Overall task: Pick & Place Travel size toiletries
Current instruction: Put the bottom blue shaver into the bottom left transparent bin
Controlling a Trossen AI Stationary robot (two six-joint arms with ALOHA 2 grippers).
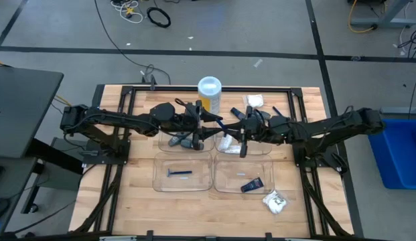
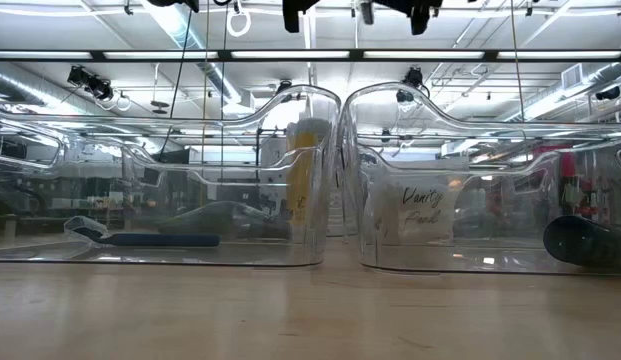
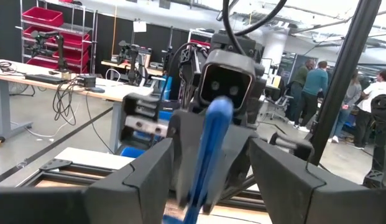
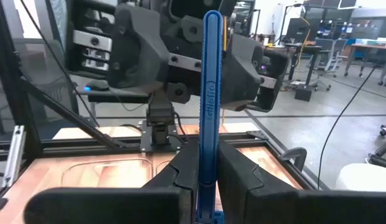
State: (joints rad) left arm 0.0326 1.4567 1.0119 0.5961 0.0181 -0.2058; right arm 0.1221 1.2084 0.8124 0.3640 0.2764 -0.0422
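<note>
A blue razor (image 4: 211, 93) is lifted over the far trays at mid-table, and my right gripper (image 4: 207, 177) is shut on it. Its free end reaches between the fingers of my left gripper (image 3: 208, 180), which faces the right one and stands open, with a gap on each side of the handle (image 3: 211, 143). In the high view the two grippers meet at the razor (image 1: 216, 120). A second blue razor (image 1: 179, 173) lies in the near left tray. A dark blue tube (image 1: 251, 185) lies in the near right tray. My right gripper pinches the razor's blue handle (image 4: 208, 163) between its two fingers. The gripper comes in level from the table's right, and the handle stands up across the fingers. The razor sticks up above the fingertips toward my left gripper, lifted clear above the trays.
Four clear trays (image 1: 158, 179) lie in two rows. The far left tray holds grey sticks (image 1: 181, 140), the far right white packets (image 1: 228, 142). A yellow canister with a white lid (image 1: 209, 90) stands behind them. White packets lie loose on the table (image 1: 275, 201) (image 1: 254, 101).
</note>
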